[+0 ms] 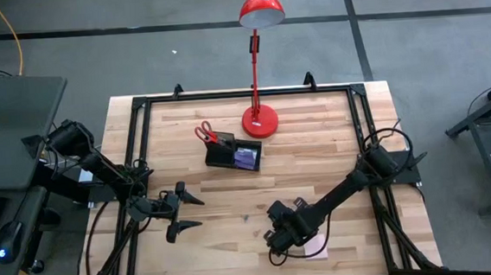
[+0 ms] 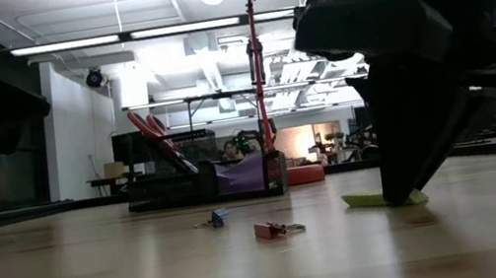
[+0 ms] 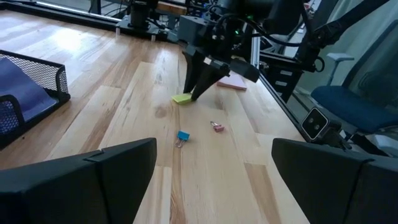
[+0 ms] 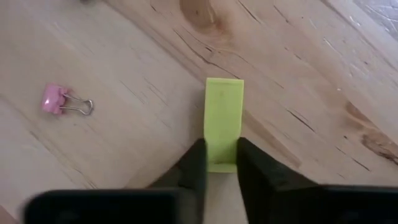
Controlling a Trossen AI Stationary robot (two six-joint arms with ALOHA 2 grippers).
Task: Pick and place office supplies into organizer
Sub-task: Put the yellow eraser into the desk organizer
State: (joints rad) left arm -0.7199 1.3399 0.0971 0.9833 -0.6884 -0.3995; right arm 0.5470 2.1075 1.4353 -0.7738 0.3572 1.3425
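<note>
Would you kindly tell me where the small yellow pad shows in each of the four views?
High view: not visible, hidden under the right gripper.
Low view: yellow pad lies flat on the table, right of centre, under the gripper.
Left wrist view: upper centre, at the fingertips.
Right wrist view: centre, its near end pinched.
Shared landmark: pink binder clip.

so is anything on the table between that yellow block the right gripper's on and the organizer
Nothing visible blocks it. The right gripper is closed on the yellow block, and bare wood runs from there to the organizer. The blue clip and pink clip lie low on the table, and the left gripper waits aside.
</note>
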